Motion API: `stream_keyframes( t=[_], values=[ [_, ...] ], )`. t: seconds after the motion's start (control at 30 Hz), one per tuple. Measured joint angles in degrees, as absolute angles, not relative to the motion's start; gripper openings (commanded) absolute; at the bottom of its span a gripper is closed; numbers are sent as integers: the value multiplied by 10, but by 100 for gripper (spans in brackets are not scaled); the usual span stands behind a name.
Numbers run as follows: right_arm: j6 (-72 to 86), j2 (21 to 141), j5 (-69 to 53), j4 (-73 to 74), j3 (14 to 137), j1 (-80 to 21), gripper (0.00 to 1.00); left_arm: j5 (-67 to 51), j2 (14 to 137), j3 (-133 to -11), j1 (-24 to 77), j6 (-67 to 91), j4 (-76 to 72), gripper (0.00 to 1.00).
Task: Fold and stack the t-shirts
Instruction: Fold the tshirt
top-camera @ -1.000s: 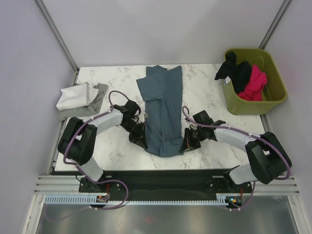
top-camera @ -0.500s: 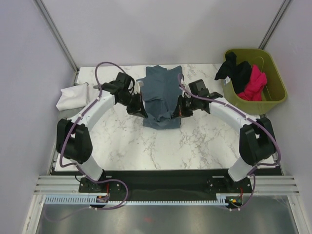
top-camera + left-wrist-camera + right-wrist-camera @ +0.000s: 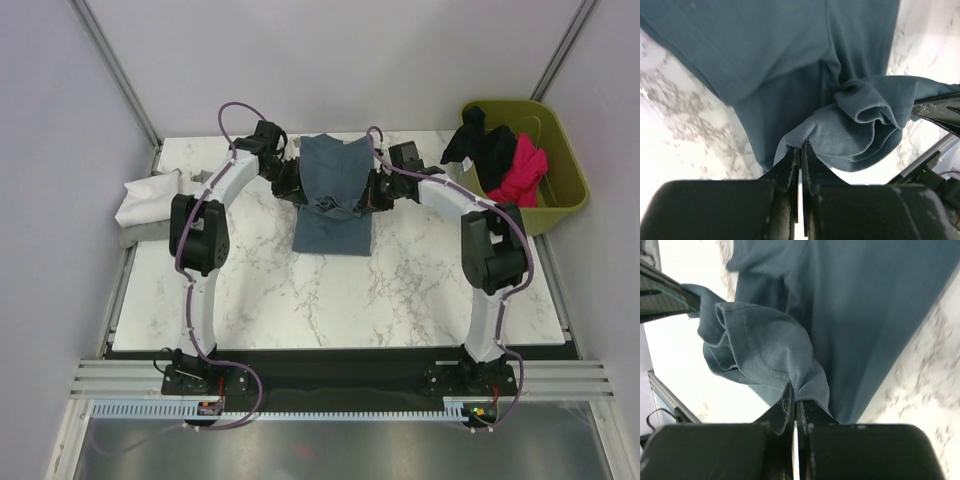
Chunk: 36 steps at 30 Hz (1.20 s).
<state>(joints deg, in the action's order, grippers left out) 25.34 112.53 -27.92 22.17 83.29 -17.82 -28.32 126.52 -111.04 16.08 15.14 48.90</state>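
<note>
I am reaching across the white marble tabletop [image 3: 260, 290], where the large slate blue-grey cloth t-shirt [image 3: 335, 230] is lying flat between my two claws. The overhead camera is showing most of its outline. My wrist cameras are showing the bunched hem hanging between my fingers. My left claw [image 3: 801, 147] is pinching that hem, its fingers almost touching, and my right claw [image 3: 794, 390] is pinching the opposite corner just as tightly. From above, both sets of fingertips are in view.
</note>
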Motion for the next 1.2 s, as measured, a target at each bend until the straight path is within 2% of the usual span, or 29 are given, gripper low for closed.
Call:
stream_keyframes(
  t=[0.47,0.5,0.53,0.57,0.6,0.63,0.7,0.77,0.83,0.97,1.2],
  values=[
    [234,1264,-251,178,998,-163,0,-225,1363,-1273,143,141,446,3],
    [231,1270,-249,175,1004,-163,0,-223,1366,-1275,142,141,442,6],
    [229,1275,-247,174,1011,-163,0,-220,1371,-1279,141,140,438,18],
    [227,1282,-245,172,1018,-163,7,-215,1377,-1284,140,138,432,25],
    [226,1288,-242,170,1025,-163,36,-210,1383,-1289,140,137,426,30],
    [226,1294,-239,171,1032,-163,46,-206,1389,-1292,140,136,421,38],
    [219,1302,-230,167,1042,-163,61,-188,1399,-1298,140,131,412,44],
    [210,1303,-222,168,1043,-162,63,-173,1400,-1298,140,126,412,54],
    [206,1296,-218,168,1042,-160,64,-157,1393,-1297,140,122,412,58],
    [211,1234,-225,168,982,-143,65,-162,1321,-1218,135,121,415,58],
    [272,1090,-313,143,775,-97,65,-272,1187,-1034,117,122,439,57]
  ],
)
